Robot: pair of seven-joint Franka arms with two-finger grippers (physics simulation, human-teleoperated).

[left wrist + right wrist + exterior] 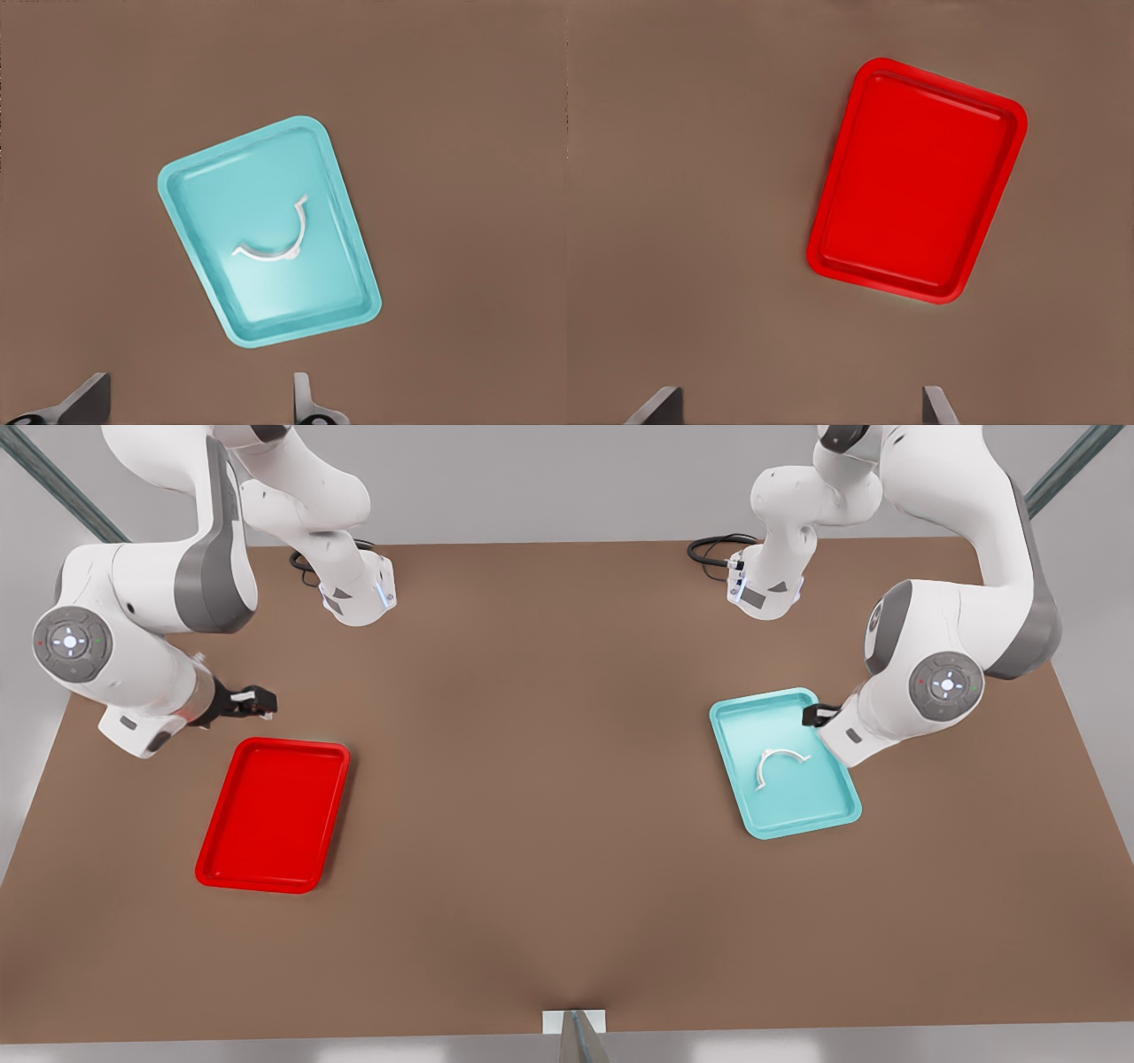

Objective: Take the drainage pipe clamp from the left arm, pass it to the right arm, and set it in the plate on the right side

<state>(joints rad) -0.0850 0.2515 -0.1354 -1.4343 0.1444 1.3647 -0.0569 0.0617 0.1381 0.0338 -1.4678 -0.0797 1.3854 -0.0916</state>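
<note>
The drainage pipe clamp (pixel 780 766) (pixel 275 241), a thin white half-ring, lies flat inside a teal tray (pixel 811 797) (pixel 230 186) on the front view's right. My left gripper (pixel 819 715) (pixel 199 403) hovers above that tray's far edge, open and holding nothing. The plate (pixel 275 815) (pixel 917 177), a glossy red tray, sits on the front view's left with nothing in it. Just beyond the plate's far corner, my right gripper (pixel 261 702) (pixel 799 405) hangs above the table, open and holding nothing.
Both trays rest on a brown table (pixel 549 779). The two arm bases stand at the far edge, each with a black cable coil (pixel 718 549) beside it. A small white bracket (pixel 574 1020) sits at the near edge.
</note>
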